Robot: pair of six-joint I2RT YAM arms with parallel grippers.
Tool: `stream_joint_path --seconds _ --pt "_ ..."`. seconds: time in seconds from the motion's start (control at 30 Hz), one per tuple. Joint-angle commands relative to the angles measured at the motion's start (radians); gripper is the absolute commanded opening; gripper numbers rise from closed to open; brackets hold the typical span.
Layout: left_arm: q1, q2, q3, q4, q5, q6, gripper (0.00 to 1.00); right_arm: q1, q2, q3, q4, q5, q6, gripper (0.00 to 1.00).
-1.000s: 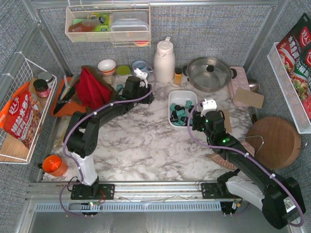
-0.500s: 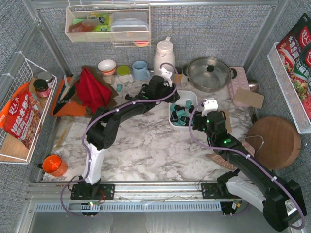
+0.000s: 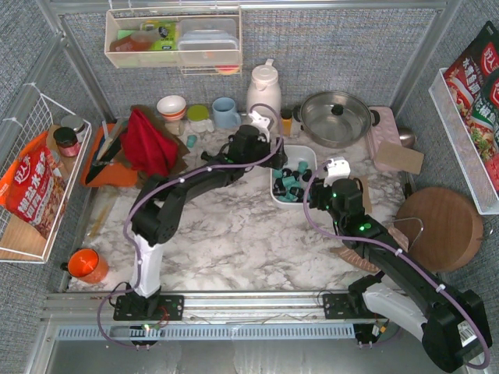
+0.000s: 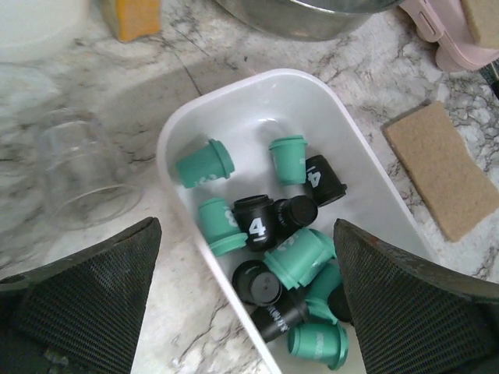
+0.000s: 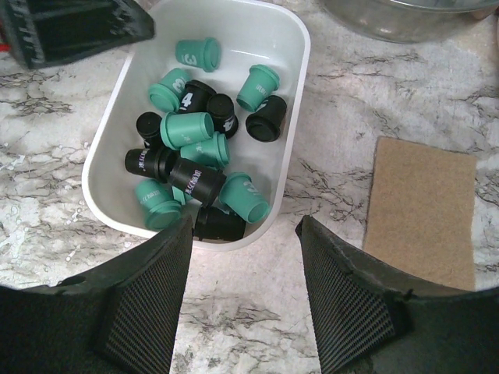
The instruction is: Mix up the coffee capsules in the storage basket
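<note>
Now that our left gripper (image 4: 248, 249) has swung across from beside the blue mug (image 3: 226, 113) and hangs wide open, holding nothing, over the storage basket (image 4: 251, 76), we judge that fetching the next capsule can begin. Our right gripper (image 5: 245, 234), only partly spread and empty, stays at the basket's near rim. Inside, the coffee capsules (image 5: 187, 128), teal and black, lie heaped toward that near end, with the far end bare.
</note>
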Motion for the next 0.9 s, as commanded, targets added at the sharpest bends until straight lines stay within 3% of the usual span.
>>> stream_joint_path --seconds 0.0,0.23,0.57,0.6,0.63,0.77,0.87 --pt "0.002 -0.108 -0.096 0.102 -0.139 0.06 0.99 -0.001 -0.001 0.006 0.011 0.004 0.0 0.62" --pt "0.027 -0.268 -0.234 -0.001 -0.524 0.079 1.0 0.0 0.007 0.008 0.013 -0.002 0.004 0.62" --pt "0.202 -0.399 -0.46 -0.154 -0.821 -0.233 1.0 -0.001 0.002 0.007 0.013 -0.005 0.005 0.62" --pt "0.21 -0.391 -0.458 -0.192 -0.863 -0.259 1.0 -0.002 0.0 0.007 0.015 -0.005 0.006 0.62" --pt "0.237 -0.33 -0.399 -0.38 -0.982 -0.385 1.0 -0.001 0.001 0.008 0.015 -0.007 0.007 0.62" --pt "0.284 -0.218 -0.268 -0.692 -1.057 -0.628 0.99 -0.002 -0.001 0.008 0.013 -0.007 0.008 0.62" --pt "0.303 -0.166 -0.208 -0.825 -1.082 -0.733 0.98 0.0 -0.004 0.008 0.013 -0.007 0.006 0.62"
